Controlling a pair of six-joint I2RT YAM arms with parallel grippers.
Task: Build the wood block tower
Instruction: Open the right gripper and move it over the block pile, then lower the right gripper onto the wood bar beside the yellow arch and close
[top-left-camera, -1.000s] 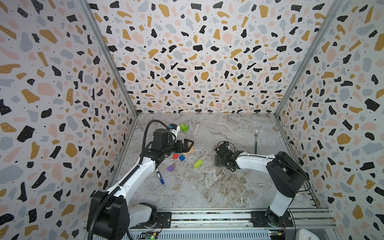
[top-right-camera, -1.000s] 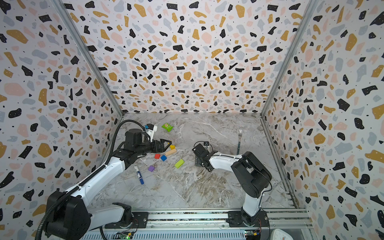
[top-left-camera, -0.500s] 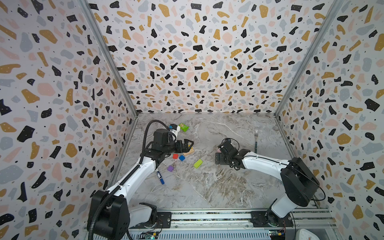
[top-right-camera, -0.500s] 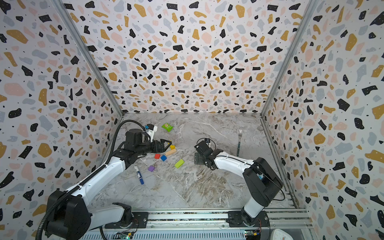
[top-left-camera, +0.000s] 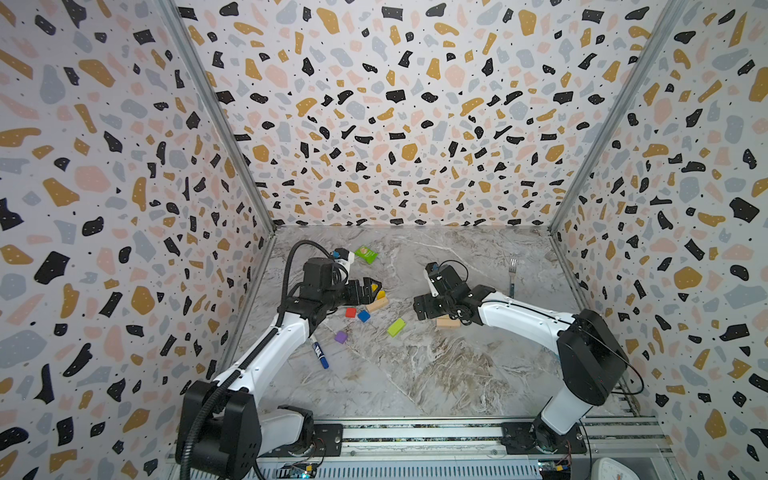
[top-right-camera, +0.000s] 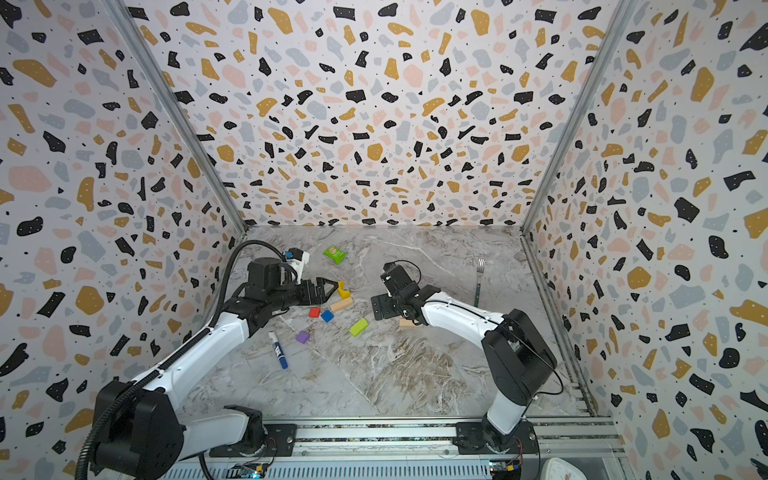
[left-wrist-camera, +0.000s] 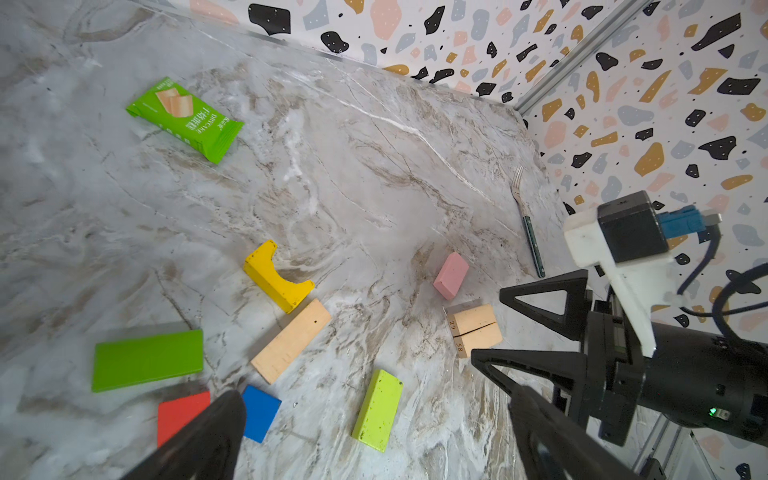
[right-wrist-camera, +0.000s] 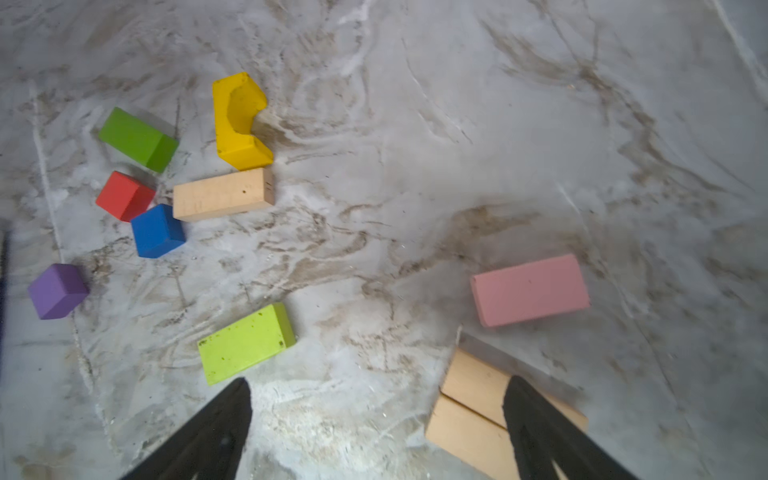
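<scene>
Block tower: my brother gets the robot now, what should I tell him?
Left gripper: open, empty, by the yellow arch.
Right gripper: open, empty, over the two tan bars.
Blocks: the two tan bars lie side by side, with the pink bar close by, not touching. The lime bar lies alone. The third tan bar, green bar, red cube, blue cube and purple cube are loose near the arch.
Done: maybe the base pair; nothing is stacked.
Left: stack everything else.
</scene>
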